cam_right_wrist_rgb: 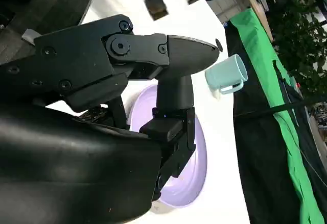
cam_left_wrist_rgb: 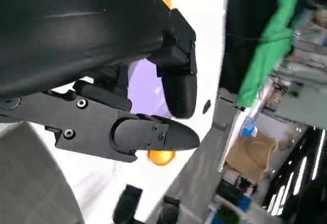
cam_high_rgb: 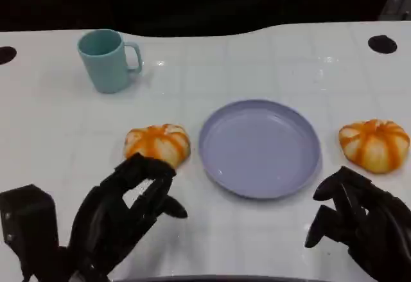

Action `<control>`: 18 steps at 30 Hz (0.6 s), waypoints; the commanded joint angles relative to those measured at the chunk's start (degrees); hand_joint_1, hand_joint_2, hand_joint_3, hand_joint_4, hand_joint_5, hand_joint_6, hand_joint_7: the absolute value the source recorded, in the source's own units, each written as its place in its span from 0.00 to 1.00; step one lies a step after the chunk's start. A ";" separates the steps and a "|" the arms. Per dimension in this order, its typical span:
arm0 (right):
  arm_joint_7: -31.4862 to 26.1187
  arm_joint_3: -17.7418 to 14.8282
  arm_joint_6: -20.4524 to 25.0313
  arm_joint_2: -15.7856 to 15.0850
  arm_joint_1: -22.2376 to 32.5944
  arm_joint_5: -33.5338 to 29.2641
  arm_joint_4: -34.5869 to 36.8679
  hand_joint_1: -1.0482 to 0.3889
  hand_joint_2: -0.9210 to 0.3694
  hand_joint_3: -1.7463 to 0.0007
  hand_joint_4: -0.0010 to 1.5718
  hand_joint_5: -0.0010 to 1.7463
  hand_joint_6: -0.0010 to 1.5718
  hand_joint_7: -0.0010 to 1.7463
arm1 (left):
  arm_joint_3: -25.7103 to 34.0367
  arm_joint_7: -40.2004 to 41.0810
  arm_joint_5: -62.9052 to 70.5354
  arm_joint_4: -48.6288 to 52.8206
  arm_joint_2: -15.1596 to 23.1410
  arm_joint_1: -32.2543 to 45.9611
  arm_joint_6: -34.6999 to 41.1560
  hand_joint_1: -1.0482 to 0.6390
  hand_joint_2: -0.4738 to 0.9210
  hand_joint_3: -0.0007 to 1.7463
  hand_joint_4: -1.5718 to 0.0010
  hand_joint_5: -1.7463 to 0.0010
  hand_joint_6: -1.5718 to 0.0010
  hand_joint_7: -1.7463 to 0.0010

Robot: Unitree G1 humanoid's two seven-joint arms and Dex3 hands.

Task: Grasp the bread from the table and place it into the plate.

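Two round orange-and-white breads lie on the white table. One bread (cam_high_rgb: 157, 144) sits just left of the lavender plate (cam_high_rgb: 260, 147), the other bread (cam_high_rgb: 374, 144) to its right. My left hand (cam_high_rgb: 128, 205) hovers just short of the left bread, fingers spread and holding nothing. My right hand (cam_high_rgb: 359, 221) is at the near right, below the right bread, fingers apart and holding nothing. In the left wrist view the fingers (cam_left_wrist_rgb: 153, 134) reach over the plate (cam_left_wrist_rgb: 143, 86), with the right bread (cam_left_wrist_rgb: 161, 157) beyond. The right wrist view has the plate (cam_right_wrist_rgb: 184, 191) past my fingers (cam_right_wrist_rgb: 173, 53).
A teal mug (cam_high_rgb: 106, 60) stands at the back left, also seen in the right wrist view as the mug (cam_right_wrist_rgb: 227, 74). Black round holes mark the table's far corners (cam_high_rgb: 383, 44). Bare white table lies between the plate and the mug.
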 commanded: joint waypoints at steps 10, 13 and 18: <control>-1.58 -0.08 0.84 0.13 -0.41 -0.03 -0.88 0.43 0.00 0.74 0.41 1.00 0.32 0.92 | -6.74 7.27 36.08 5.44 11.74 -4.04 -26.18 0.43 0.93 0.00 0.99 0.40 0.73 0.85; -1.44 -0.10 0.76 0.18 -0.47 0.09 -0.70 0.43 0.00 0.74 0.41 1.00 0.32 0.92 | -8.34 11.63 48.43 6.36 16.67 -6.11 -28.05 0.41 0.91 0.00 1.00 0.60 0.78 0.92; -2.02 -0.06 1.19 0.31 -0.38 -0.03 -1.05 0.43 0.00 0.74 0.41 1.00 0.33 0.92 | -10.26 15.95 58.59 7.95 21.07 -9.24 -29.85 0.40 0.89 0.00 1.00 0.78 0.82 0.97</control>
